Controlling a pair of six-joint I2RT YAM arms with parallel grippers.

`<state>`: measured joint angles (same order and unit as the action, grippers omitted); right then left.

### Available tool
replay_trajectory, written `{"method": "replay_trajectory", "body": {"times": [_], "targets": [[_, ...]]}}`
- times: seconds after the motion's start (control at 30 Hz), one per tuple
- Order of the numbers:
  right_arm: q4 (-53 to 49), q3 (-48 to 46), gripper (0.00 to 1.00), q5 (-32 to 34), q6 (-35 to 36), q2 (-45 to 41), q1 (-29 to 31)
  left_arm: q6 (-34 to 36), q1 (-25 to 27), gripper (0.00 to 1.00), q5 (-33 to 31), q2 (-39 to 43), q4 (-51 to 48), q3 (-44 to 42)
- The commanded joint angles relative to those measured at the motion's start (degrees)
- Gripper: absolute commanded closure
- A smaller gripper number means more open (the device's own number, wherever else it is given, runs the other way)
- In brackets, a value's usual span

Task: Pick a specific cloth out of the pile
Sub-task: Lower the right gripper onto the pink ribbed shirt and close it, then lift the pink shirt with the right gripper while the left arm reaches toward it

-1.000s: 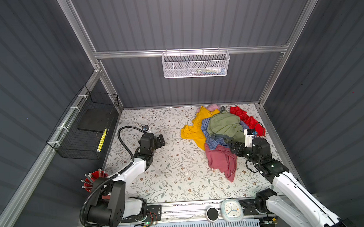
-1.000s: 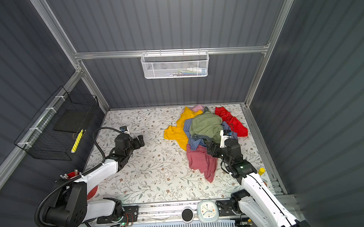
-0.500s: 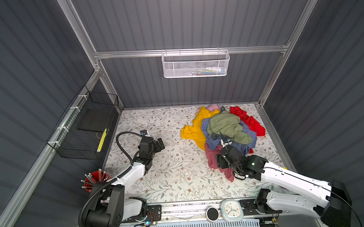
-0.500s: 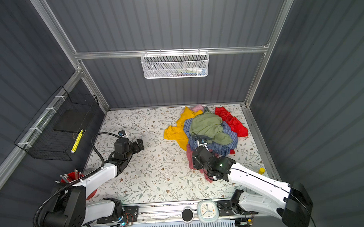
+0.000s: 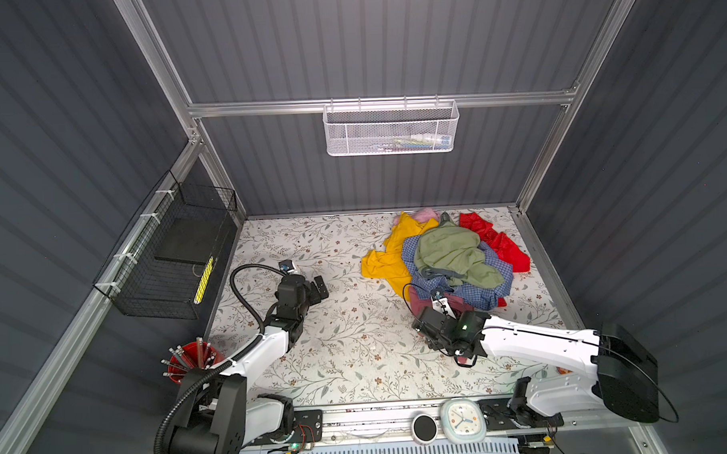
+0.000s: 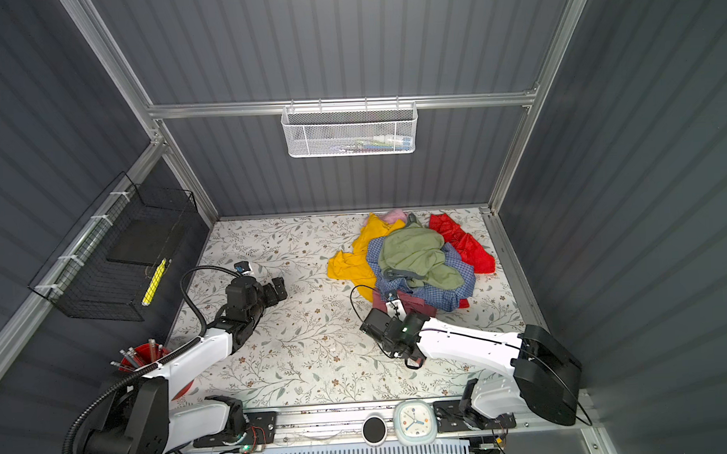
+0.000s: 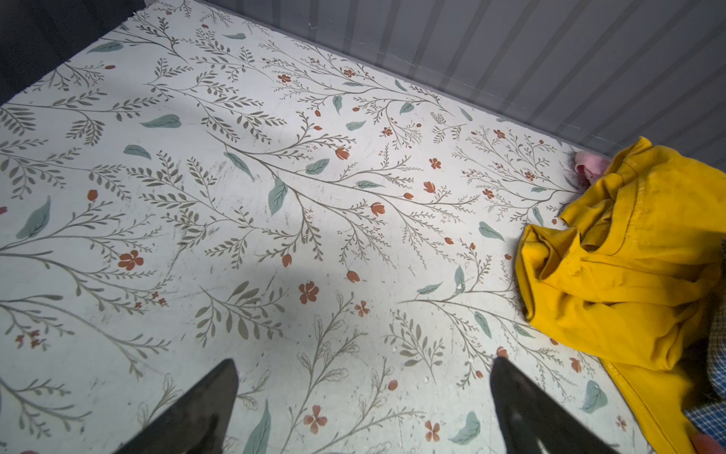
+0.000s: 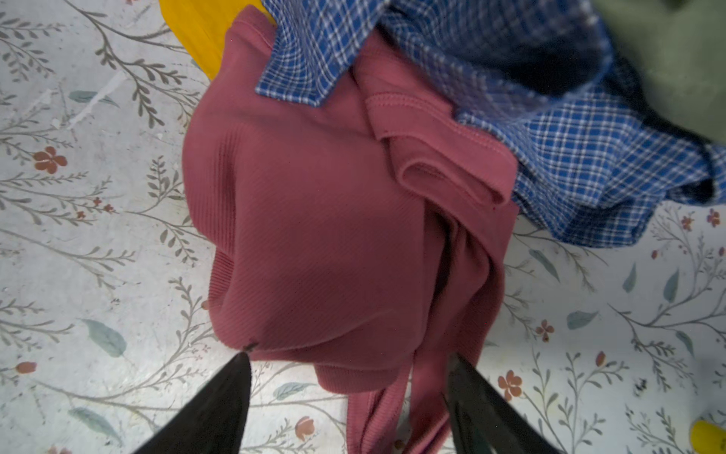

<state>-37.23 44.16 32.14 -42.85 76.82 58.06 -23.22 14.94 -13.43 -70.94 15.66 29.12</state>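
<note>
The cloth [image 6: 417,303] peeks from the pile's [image 6: 417,255] near edge (blue checks overlapping it), right hand [image 6: 371,323] just beside.

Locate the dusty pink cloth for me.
In both top views the cloth sits right of centre at the near edge of the pile, partly under the checked shirt, with the right gripper open around its end.

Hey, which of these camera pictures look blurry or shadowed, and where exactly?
Right wrist view: the rose cloth is sharp enough to show its ribbing, while the green garment beyond it is out of focus. Left wrist view: sharp, with a soft grey shadow across the floral table. Both top views: evenly lit and sharp.
</note>
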Motion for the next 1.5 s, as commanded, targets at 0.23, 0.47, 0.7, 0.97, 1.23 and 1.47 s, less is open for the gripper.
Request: {"method": "replay_trajectory", "body": {"times": [0.23,0.47,0.7,0.97,1.23,1.47], "targets": [[5.3,-3.9,0.22,0.4,1.4,2.5,-4.6,-1.3,0.3,0.00,0.3,0.9,-0.6,-0.5],[10.2,-4.0,0.30,-3.6,5.9,6.5,-9.0,-1.6,0.3,0.00,0.2,1.4,-1.0,-0.6],[13.1,-3.8,0.49,-6.2,7.9,10.4,-11.6,-1.3,0.3,0.00,-0.2,2.0,-1.8,-0.5],[14.6,-4.5,0.96,-4.2,8.9,5.7,-11.9,-1.5,0.3,0.00,-0.2,1.6,-1.8,-0.6],[14.2,-6.0,1.00,0.1,9.4,-4.2,-11.9,-1.5,0.3,0.00,-0.2,2.3,-1.9,-1.2],[14.6,-6.9,1.00,1.3,10.8,-14.6,-11.9,-1.6,0.3,0.00,0.3,2.5,-1.9,-1.5]]}}
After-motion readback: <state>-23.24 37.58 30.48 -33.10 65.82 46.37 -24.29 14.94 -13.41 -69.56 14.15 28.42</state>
